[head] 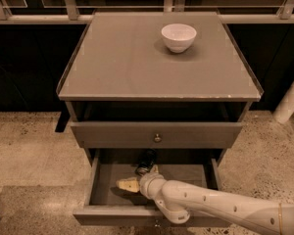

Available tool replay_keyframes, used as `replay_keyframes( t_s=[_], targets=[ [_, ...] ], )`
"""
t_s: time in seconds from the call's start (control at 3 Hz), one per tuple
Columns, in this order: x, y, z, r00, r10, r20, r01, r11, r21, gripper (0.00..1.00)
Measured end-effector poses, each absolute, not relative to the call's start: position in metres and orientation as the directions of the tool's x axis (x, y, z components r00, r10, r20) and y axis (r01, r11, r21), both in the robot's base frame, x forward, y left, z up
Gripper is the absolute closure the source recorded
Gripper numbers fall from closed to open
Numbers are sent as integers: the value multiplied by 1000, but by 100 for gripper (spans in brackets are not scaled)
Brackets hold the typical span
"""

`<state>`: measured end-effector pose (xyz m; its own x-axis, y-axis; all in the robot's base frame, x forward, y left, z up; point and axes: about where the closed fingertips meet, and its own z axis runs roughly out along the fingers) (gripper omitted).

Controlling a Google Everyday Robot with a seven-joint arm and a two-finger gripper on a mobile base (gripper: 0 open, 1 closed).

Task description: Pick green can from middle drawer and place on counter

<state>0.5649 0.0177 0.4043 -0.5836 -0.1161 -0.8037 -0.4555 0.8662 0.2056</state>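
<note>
The green can lies on its side, dark and shiny, at the back middle of the open middle drawer, which is pulled out below a closed drawer. My gripper is inside this drawer, just in front of and slightly left of the can, at the end of the white arm that comes in from the lower right. Its fingers are spread: one pale fingertip points left and the other reaches up beside the can's near end. It holds nothing. The counter is the flat grey cabinet top above.
A white bowl stands at the back right of the counter. The closed drawer front with a round knob overhangs the back of the open drawer. A white post stands at the right, on speckled floor.
</note>
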Motion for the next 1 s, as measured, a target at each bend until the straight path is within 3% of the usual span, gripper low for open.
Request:
replay_keyframes(
  t_s=[1.0],
  targets=[
    [597, 14, 385, -554, -161, -817, -456, 879, 136, 0]
  ],
)
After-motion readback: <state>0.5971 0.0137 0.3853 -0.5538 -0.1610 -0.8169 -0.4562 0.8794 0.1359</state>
